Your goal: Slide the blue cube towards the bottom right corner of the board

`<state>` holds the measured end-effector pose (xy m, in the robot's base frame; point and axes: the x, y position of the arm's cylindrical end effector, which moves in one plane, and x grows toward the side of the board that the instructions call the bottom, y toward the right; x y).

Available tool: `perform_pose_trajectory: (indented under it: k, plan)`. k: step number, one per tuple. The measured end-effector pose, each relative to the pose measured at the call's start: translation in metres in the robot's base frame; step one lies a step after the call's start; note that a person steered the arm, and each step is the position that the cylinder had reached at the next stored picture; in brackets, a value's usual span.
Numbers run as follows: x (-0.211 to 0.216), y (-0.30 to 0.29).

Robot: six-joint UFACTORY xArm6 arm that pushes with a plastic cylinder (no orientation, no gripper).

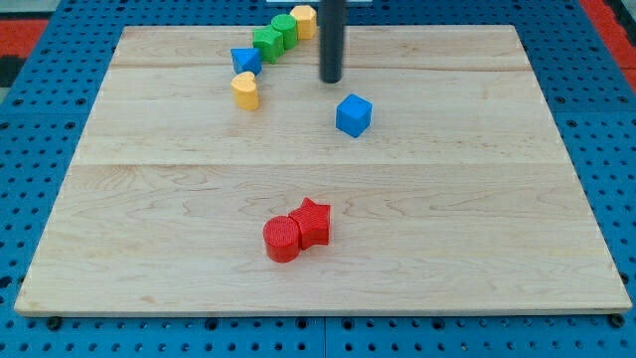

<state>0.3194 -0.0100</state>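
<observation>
The blue cube point(353, 114) sits on the wooden board point(477, 199), a little above its middle. My tip point(330, 80) is just behind the cube and slightly to its left, a small gap away, not touching it. A second blue block point(245, 61), angular in shape, lies toward the view's top left.
A yellow rounded block point(244, 90) lies below the second blue block. A green block point(266, 42), another green block point(284, 27) and a yellow block point(304, 20) run in a diagonal line at the top edge. A red cylinder point(282, 240) touches a red star-shaped block point(312, 222) at lower middle.
</observation>
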Motion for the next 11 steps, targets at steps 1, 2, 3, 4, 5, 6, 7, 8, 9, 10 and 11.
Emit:
perform_pose_trajectory:
  k: [1,2,3,4,5,6,7,8,9,10,11]
  plan:
    - [0.068,0.025]
    - [0.047,0.064]
    - [-0.009,0.062]
    - [0.015,0.091]
    - [0.043,0.129]
    - [0.049,0.167]
    - [0.073,0.183]
    - [0.127,0.194]
    - [0.153,0.204]
    - [0.136,0.254]
    - [0.136,0.293]
